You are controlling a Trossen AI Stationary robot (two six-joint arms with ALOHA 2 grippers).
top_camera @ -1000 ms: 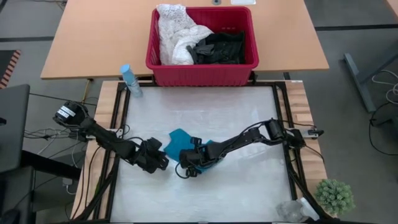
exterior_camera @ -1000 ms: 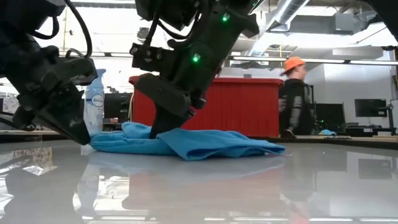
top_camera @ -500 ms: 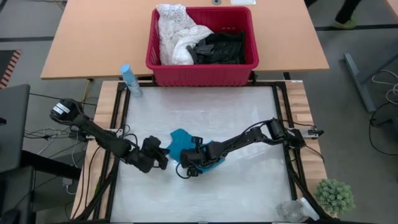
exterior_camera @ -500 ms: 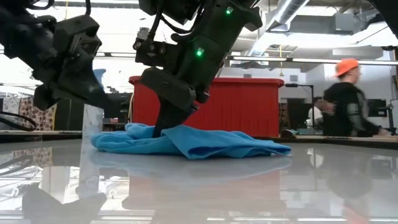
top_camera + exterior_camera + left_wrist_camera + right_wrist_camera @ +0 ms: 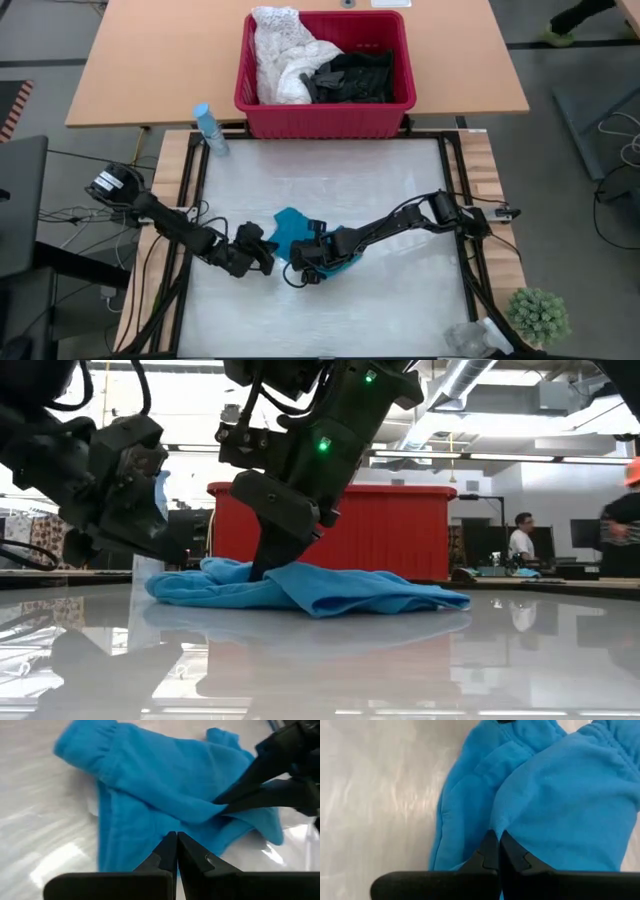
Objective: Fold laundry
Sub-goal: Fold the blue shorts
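A small teal garment (image 5: 285, 222) lies crumpled on the white table (image 5: 400, 180), left of its middle. My right gripper (image 5: 298, 264) reaches in from the table's right and is shut on the garment. My left gripper (image 5: 268, 262) is shut beside the garment's left edge, raised off the table and pointing at the cloth (image 5: 150, 775). Whether its tips (image 5: 176, 836) touch the cloth I cannot tell. More laundry sits in the red basket (image 5: 325, 112) at the far edge: a white lacy piece (image 5: 280, 50) and black pieces (image 5: 352, 75). My right gripper pinches a raised fold (image 5: 220, 810) near the middle of the teal garment between its two fingers (image 5: 250, 795). The fingers slant down from the table's right. The cloth puckers at the tips (image 5: 495, 826). The rest of the garment (image 5: 350, 590) lies slack on the table.
A pale blue spray bottle (image 5: 208, 128) stands at the table's far left corner. A small green plant (image 5: 538, 312) and a clear plastic item (image 5: 465, 338) sit at the near right corner. People (image 5: 520, 540) show in the room behind.
My left gripper has risen off the table, where its shut tips pointed down, and has tipped up until it points toward the teal garment. My right gripper and the garment have kept still. A person has walked off to the right in the room behind.
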